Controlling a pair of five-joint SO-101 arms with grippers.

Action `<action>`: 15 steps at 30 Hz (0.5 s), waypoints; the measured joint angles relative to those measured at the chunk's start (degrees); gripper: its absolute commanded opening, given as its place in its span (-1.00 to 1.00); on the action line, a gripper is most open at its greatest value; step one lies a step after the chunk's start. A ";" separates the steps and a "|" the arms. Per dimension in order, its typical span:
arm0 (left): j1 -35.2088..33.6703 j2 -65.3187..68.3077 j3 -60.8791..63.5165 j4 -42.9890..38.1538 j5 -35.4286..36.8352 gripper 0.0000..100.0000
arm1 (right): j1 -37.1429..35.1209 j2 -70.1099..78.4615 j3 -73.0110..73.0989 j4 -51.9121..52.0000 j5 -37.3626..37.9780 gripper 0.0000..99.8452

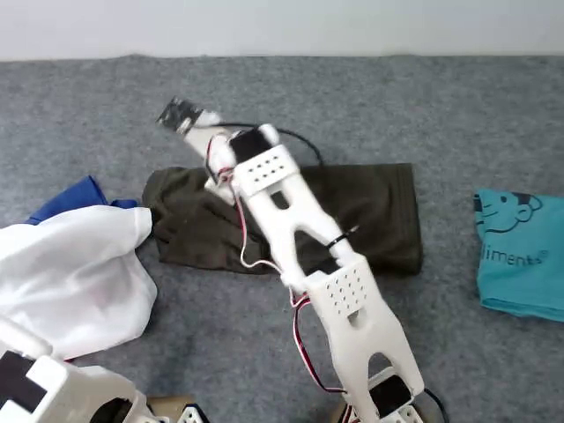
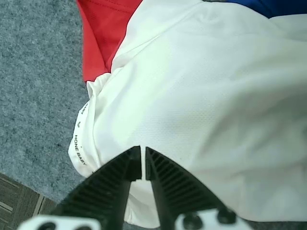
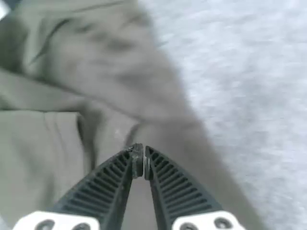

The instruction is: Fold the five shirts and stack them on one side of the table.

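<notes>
The limp olive shirt [image 1: 379, 211], spread at mid-frame on the table [image 1: 441, 97], is judged best taken by a hem corner; the right gripper [image 3: 143, 162] is seen closed over it, the left gripper [image 2: 143, 163] closed over the white shirt [image 2: 216, 96].

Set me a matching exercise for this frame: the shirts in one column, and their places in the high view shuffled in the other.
Shirts:
1. white shirt
2. olive shirt
3. teal shirt
4. blue shirt

Places:
A. far right edge
B. left, peeking out behind another shirt
C. centre
D. left, bunched at the front

Pairs: 1-D, 2-C, 3-A, 4-B
</notes>
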 measured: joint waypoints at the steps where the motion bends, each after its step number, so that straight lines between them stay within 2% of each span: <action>1: 0.00 0.00 0.00 0.00 0.00 -0.93 | 0.00 0.00 -1.32 0.79 0.00 -0.97; 10: 0.00 0.00 0.00 0.00 0.00 -0.93 | -7.65 0.09 -8.79 19.43 0.09 -0.97; 15: 0.00 0.00 0.00 0.00 0.00 -0.93 | -6.95 0.09 -8.79 20.57 -5.36 -0.97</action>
